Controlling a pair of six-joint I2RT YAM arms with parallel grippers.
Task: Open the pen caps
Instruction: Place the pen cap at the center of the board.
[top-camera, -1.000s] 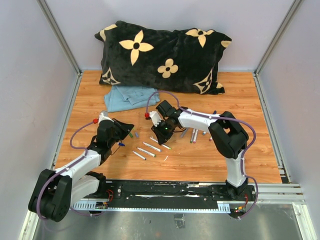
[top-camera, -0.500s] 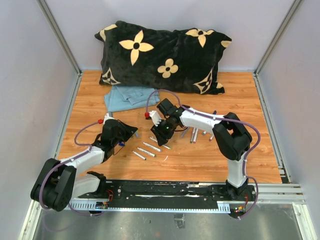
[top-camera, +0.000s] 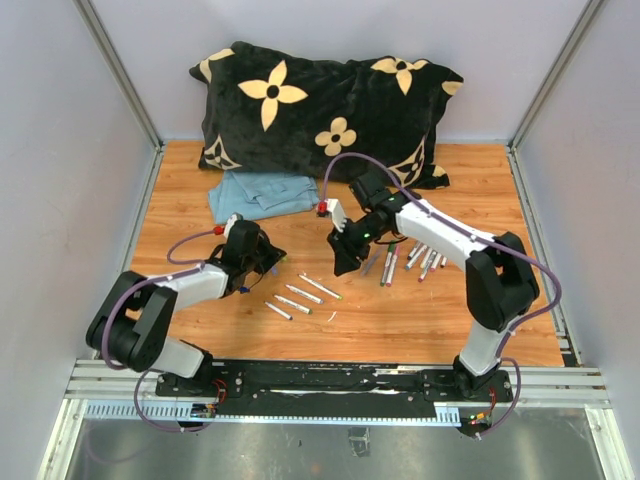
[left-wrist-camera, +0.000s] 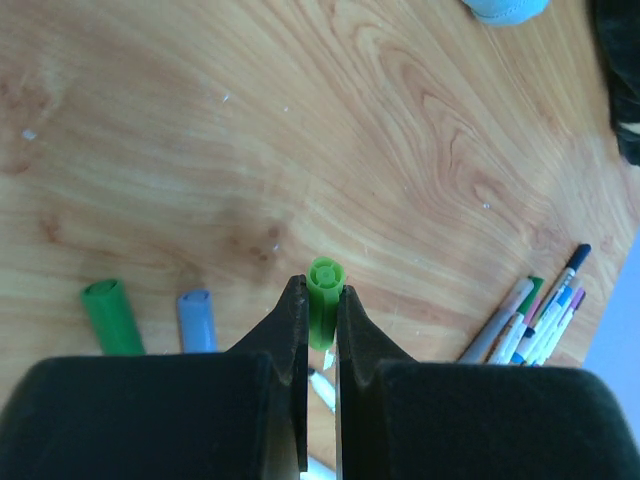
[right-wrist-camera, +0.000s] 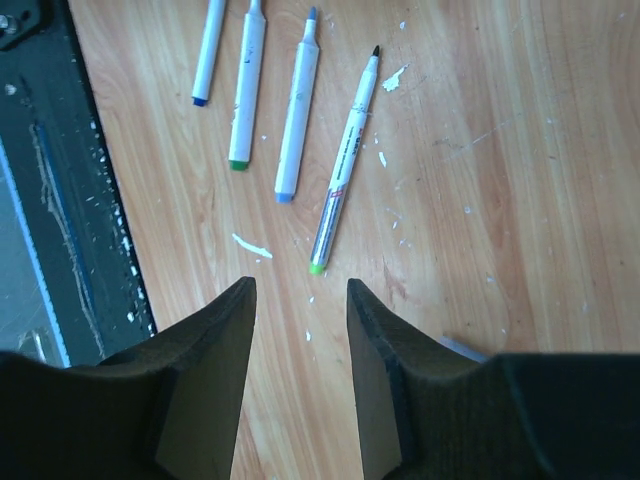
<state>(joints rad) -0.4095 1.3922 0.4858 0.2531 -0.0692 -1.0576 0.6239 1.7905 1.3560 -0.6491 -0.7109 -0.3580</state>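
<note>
My left gripper (left-wrist-camera: 322, 292) is shut on a green pen cap (left-wrist-camera: 324, 300), held just above the wood; its open end faces the camera. A loose green cap (left-wrist-camera: 112, 318) and a loose blue cap (left-wrist-camera: 197, 320) lie on the table to its left. In the top view the left gripper (top-camera: 268, 256) sits left of several uncapped white pens (top-camera: 300, 293). My right gripper (right-wrist-camera: 300, 290) is open and empty, above the wood near the green-ended pen (right-wrist-camera: 345, 165); in the top view it (top-camera: 347, 262) hangs between the bare pens and the capped pens (top-camera: 415, 260).
A black pillow with cream flowers (top-camera: 330, 110) lies at the back, a folded blue cloth (top-camera: 258, 192) in front of it. The black rail (right-wrist-camera: 50, 200) marks the table's near edge. White scraps dot the wood (right-wrist-camera: 250, 245).
My right gripper has drawn back and to the right, away from the row of bare pens. My left gripper has reached a little forward and right, the green cap still in it.
</note>
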